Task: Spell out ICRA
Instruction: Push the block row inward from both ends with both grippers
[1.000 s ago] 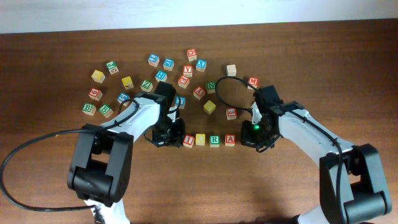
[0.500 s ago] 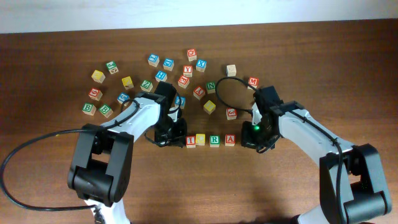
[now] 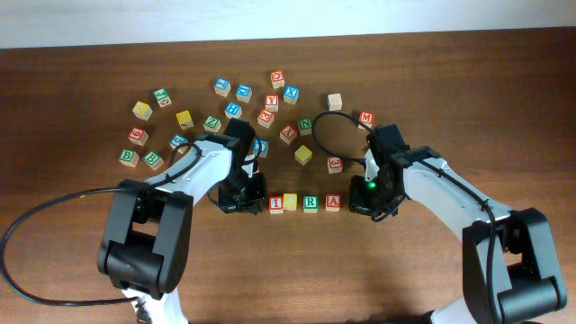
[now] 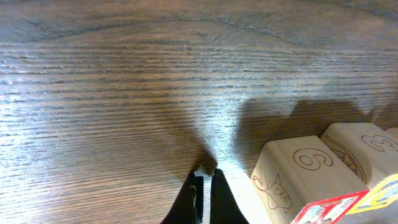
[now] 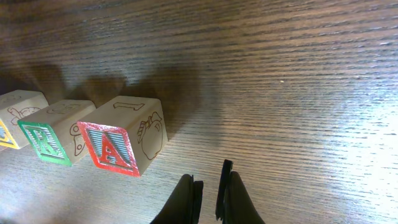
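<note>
Four blocks stand in a row on the wooden table: red I (image 3: 275,203), yellow C (image 3: 290,202), green R (image 3: 310,202), red A (image 3: 333,202). My left gripper (image 3: 245,198) is just left of the I block, shut and empty. In the left wrist view its fingers (image 4: 204,186) sit beside the I block (image 4: 298,177), which shows a 6 and a fish. My right gripper (image 3: 371,203) is just right of the A block, shut to a narrow gap and empty. The right wrist view shows its fingers (image 5: 210,186) near the A (image 5: 118,146), the R (image 5: 50,134) and the C (image 5: 12,118).
Several loose letter blocks lie scattered behind the row, among them a yellow one (image 3: 303,154), a red one (image 3: 335,164), a red M (image 3: 366,118) and a green B (image 3: 129,157). A black cable loops over the table (image 3: 335,115).
The left gripper shifted slightly right, then back left, and the I block moved a little closer to the C. The right arm has not moved.
</note>
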Available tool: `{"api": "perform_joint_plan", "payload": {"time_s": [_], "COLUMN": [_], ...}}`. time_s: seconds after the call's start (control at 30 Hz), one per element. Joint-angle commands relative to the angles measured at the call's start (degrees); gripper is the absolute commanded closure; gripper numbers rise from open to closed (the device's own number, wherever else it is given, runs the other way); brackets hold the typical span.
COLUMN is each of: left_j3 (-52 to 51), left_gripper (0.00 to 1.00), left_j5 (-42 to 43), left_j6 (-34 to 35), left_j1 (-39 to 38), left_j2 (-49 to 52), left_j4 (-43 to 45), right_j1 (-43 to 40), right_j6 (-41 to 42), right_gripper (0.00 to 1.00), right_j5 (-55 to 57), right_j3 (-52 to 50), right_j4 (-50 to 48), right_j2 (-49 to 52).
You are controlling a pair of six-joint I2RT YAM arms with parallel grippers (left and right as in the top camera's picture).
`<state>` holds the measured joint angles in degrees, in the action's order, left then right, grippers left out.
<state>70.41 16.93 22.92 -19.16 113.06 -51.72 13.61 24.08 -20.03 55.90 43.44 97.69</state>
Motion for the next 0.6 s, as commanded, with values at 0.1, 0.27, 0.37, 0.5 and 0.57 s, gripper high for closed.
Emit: {"api": "perform_joint_plan", "payload": {"time_s": [0.1, 0.27, 0.37, 0.5, 0.57], "left_j3": [-0.3, -0.3, -0.3, -0.3, -0.3], "left_gripper": [1.0, 1.0, 1.0, 1.0, 1.0], "left_j5": [0.0, 0.2, 0.2, 0.2, 0.2], "left_j6": [-0.5, -0.5, -0.5, -0.5, -0.5], "left_j1": [-0.8, -2.6, -2.6, -2.6, -2.6], "left_j2": [0.9, 0.9, 0.9, 0.9, 0.9], "left_j4": [0.4, 2.3, 2.2, 2.3, 2.6], "right_j1": [0.3, 0.3, 0.3, 0.4, 0.8], "right_j6": [0.5, 0.5, 0.5, 1.9, 1.9], "right_gripper": [0.94, 0.94, 0.94, 0.94, 0.94], "right_j5": [0.1, -1.0, -1.0, -0.9, -0.7], "right_j3": [-0.3, -0.3, -0.3, -0.4, -0.4], "right_j4": [-1.2, -2.0, -2.9, -3.8, -4.2], "right_j2": [0.2, 0.2, 0.2, 0.2, 0.2]}}
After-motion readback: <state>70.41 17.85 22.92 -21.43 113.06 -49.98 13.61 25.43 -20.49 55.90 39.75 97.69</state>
